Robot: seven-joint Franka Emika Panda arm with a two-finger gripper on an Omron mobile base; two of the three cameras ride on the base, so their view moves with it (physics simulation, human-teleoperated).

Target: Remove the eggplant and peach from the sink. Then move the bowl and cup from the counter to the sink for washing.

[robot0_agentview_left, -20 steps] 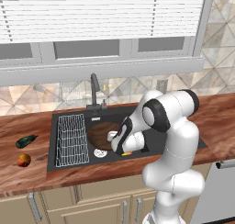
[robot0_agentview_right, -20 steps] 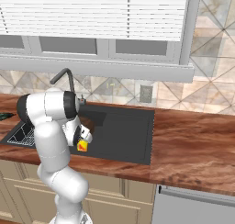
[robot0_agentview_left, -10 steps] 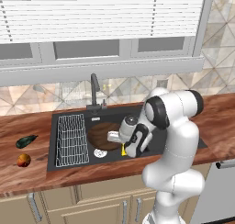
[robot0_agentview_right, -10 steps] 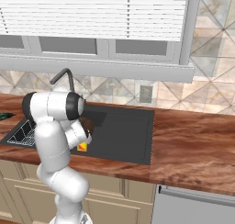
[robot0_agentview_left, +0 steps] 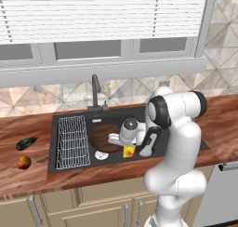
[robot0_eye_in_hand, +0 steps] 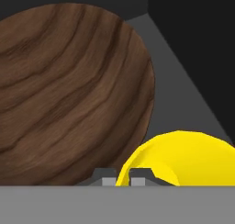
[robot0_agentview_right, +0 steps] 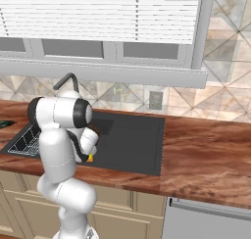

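The sink [robot0_agentview_left: 153, 116] holds the bowl [robot0_agentview_left: 103, 136] in its basin. The gripper [robot0_agentview_left: 128, 149] is at about the same height as a second ago, jaws pinched on the rim of the cup [robot0_agentview_left: 128, 151], just beside the bowl. Eggplant [robot0_agentview_left: 26, 143] and peach [robot0_agentview_left: 23, 162] lie on the counter's left end. No readable writing.

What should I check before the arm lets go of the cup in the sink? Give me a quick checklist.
1. Eggplant out on the counter: ok.
2. Peach out on the counter: ok.
3. Bowl in the sink: ok.
4. Tool shut on the cup rim: ok.
5. Cup over the basin, beside the bowl: ok.
6. Cup resting on the basin floor: cannot tell.
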